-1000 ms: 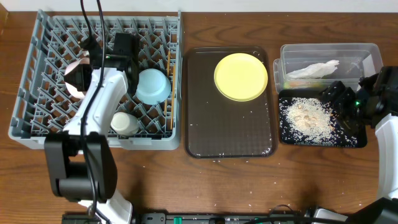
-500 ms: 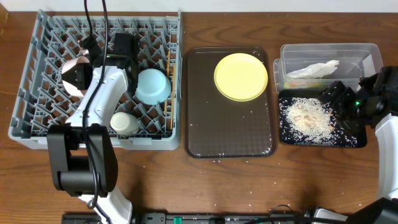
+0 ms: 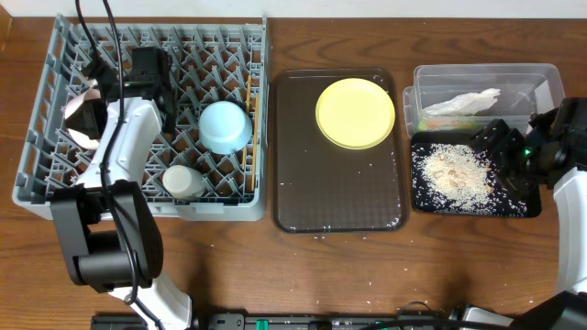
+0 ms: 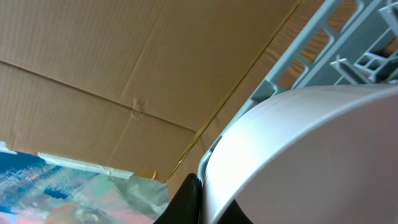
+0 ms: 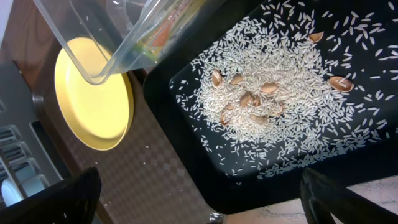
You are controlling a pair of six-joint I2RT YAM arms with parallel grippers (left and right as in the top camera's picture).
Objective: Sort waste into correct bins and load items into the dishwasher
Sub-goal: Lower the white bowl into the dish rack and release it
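The left gripper (image 3: pixel 96 92) is seen from overhead clamped on the white bowl (image 3: pixel 81 121), which is held tilted on edge at nine o'clock of the dish rack (image 3: pixel 46 183), above the pegs. If the bowl is let go before its rim is seated between pegs, it may well roll or tip against the latticed wall. The light blue bowl (image 3: pixel 225 126) and small white cup (image 3: pixel 183 181) lie towards three and five o'clock of the rack, well apart from it. The yellow plate (image 3: pixel 355 113) is not yet loaded and rests at one o'clock of the brown serving tray (image 3: pixel 339 192). The right gripper (image 3: pixel 500 147) is held open over the black tray (image 3: pixel 523 209). In the left wrist view, the bowl fills the lower right of the frame and only the tips of both fingers are shown, so the depth of the pinch cannot be judged and a slip is possible. In the right wrist view, the fingers are spread wide at five and seven o'clock, nothing is held, and the rice (image 5: pixel 273 106) is heaped close below; it could be scattered by a low sweep towards the plate at nine o'clock.
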